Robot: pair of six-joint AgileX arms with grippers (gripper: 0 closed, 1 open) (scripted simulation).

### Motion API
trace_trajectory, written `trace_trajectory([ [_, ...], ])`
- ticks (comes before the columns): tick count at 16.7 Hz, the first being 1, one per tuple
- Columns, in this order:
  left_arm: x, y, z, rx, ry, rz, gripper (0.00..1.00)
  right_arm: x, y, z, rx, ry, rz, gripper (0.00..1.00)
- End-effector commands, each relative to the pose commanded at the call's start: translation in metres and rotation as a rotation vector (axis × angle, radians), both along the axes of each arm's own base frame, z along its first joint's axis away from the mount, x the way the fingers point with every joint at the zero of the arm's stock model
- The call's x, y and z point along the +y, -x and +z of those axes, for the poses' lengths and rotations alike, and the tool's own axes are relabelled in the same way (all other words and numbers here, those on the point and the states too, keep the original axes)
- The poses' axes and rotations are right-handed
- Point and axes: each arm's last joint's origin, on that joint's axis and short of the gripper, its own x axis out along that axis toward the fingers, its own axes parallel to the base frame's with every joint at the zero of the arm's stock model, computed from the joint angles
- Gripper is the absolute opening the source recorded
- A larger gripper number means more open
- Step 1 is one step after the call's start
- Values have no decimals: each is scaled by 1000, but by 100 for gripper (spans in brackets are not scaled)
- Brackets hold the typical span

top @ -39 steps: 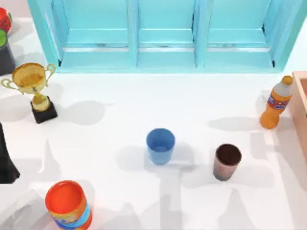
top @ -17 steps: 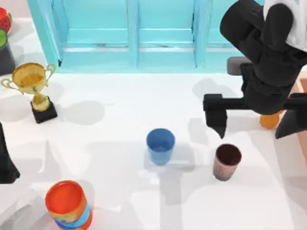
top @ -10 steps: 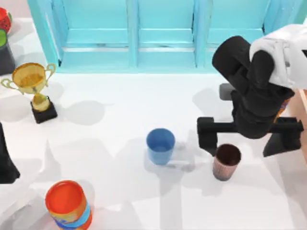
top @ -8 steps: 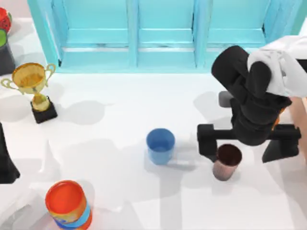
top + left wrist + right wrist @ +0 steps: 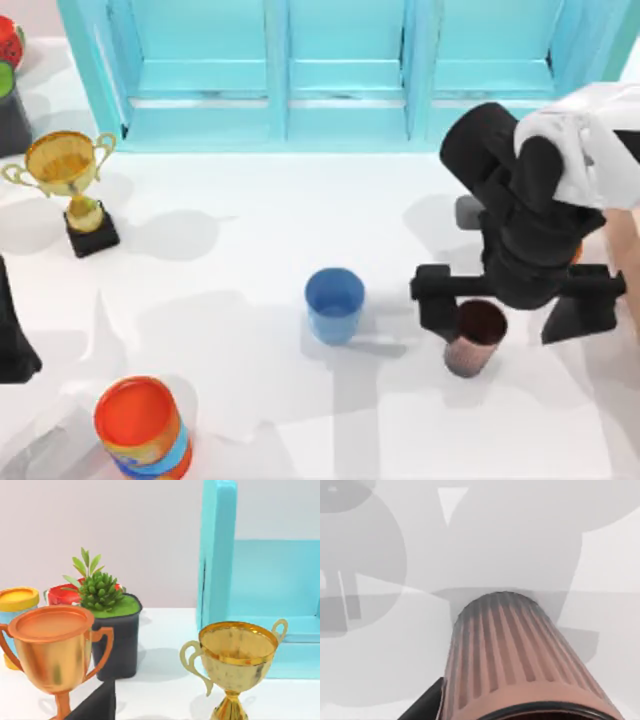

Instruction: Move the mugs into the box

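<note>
Right hand (image 5: 513,312) wide open around brown mug (image 5: 474,338), not holding yet. Go lower, center both fingers, squeeze softly, keep upright for box (image 5: 627,245).

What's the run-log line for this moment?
right claw: open, straddling brown mug | blue mug: upright, untouched | left arm: parked at table's left edge | box: no mug visible in it

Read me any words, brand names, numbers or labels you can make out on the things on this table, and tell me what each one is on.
No text can be read anywhere.
Orange-topped can: a blue and yellow label band, too blurred to read.
Brown speckled mug, between the open fingers of the right gripper: ribbed side, no print.
Blue mug: plain.
Gold trophy and copper trophy: no engraving visible.
</note>
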Motion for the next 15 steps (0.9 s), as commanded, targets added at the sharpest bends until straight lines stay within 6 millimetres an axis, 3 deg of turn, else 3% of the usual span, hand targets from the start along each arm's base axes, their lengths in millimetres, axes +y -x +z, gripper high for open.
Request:
trace_trajectory([
  [10, 0, 0, 0, 0, 0, 0, 100, 0, 0, 0, 0, 0, 0, 2],
  [15, 0, 0, 0, 0, 0, 0, 100, 0, 0, 0, 0, 0, 0, 0],
])
